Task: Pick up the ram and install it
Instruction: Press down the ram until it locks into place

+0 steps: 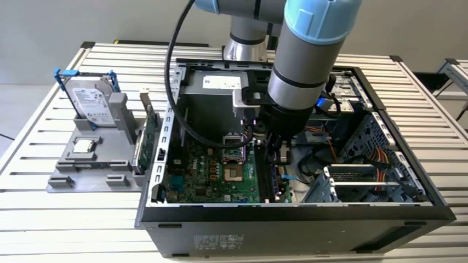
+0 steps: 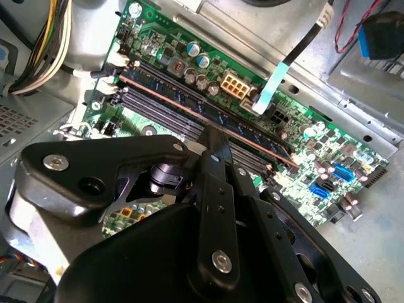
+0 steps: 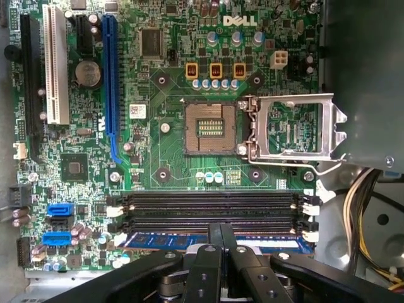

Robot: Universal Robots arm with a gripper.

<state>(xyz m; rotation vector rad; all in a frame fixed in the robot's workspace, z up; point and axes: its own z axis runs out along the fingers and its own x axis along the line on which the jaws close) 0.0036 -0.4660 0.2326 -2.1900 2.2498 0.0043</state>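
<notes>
The slatted surface [image 1: 44, 126] carries an open computer case [image 1: 292, 219], with a grey fixture [image 1: 95, 175] on the exterior view's left holding a hard drive [image 1: 93, 104] and a processor chip [image 1: 84, 146]. The arm [image 1: 307, 60] reaches down into the case over the motherboard [image 3: 164, 145]. The claw [image 3: 221, 237] is clenched on the ram [image 3: 164, 240], its fingers [image 2: 214, 148] closed together on the stick's upper edge. The ram, a blue stick, stands upright in the memory slot nearest the board edge, beside the empty black slots [image 3: 208, 202]. The processor socket [image 3: 211, 128] stands open and empty.
</notes>
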